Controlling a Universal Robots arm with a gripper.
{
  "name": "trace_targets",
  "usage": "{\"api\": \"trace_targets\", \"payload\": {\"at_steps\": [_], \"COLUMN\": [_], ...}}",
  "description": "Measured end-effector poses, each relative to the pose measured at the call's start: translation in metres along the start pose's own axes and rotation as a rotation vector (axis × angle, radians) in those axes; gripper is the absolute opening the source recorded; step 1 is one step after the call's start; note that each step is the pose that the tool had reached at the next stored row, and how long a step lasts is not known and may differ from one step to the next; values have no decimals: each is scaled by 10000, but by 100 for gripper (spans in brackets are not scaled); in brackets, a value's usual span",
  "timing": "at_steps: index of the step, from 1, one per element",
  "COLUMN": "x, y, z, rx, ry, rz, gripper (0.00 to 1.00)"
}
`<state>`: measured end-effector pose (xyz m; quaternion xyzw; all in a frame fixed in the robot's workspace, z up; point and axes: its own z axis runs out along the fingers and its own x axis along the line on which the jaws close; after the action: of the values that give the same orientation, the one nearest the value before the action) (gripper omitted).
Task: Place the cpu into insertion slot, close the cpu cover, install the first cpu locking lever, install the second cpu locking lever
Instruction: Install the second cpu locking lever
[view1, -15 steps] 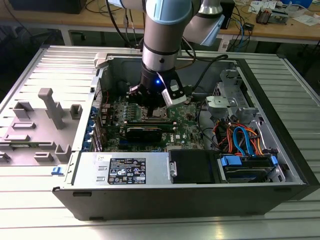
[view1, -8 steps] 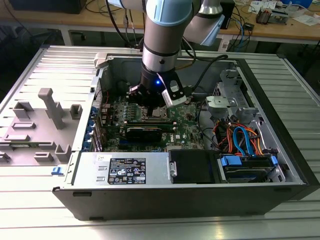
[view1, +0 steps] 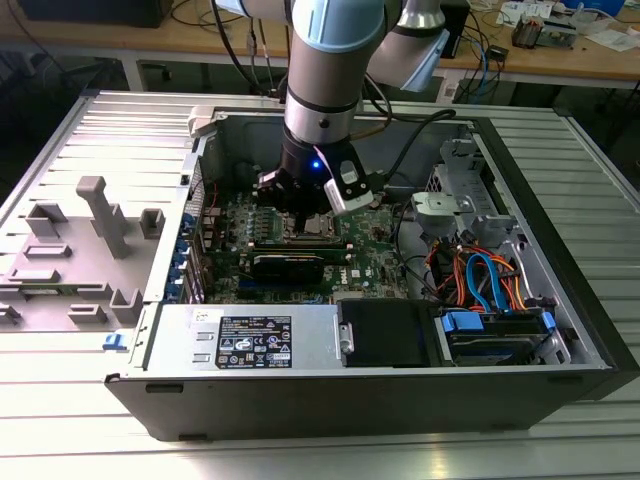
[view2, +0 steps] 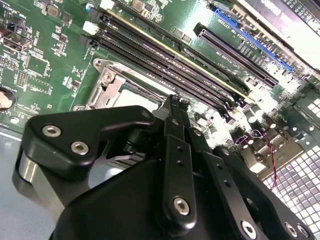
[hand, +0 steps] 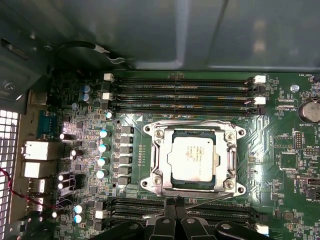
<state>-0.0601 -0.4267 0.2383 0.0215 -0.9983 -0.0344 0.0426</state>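
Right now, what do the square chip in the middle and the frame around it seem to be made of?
The cpu looks like dull, pale grey metal on top, matte with faint print. The cpu cover framing it appears to be bright bare steel: it glints and shows screw heads at its corners. Both are judged by look alone.

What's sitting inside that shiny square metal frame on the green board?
In the first wrist view, the cpu, a flat silver-grey chip, lies in the insertion slot, showing through the window of the cpu cover. The contacts beneath the chip are covered by it.
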Motion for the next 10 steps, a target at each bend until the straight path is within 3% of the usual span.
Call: {"api": "trace_targets", "payload": {"at_steps": [10], "x": [0], "y": [0], "z": [0], "rx": [4], "ry": [3], "rz": [-44], "gripper": [11]}}
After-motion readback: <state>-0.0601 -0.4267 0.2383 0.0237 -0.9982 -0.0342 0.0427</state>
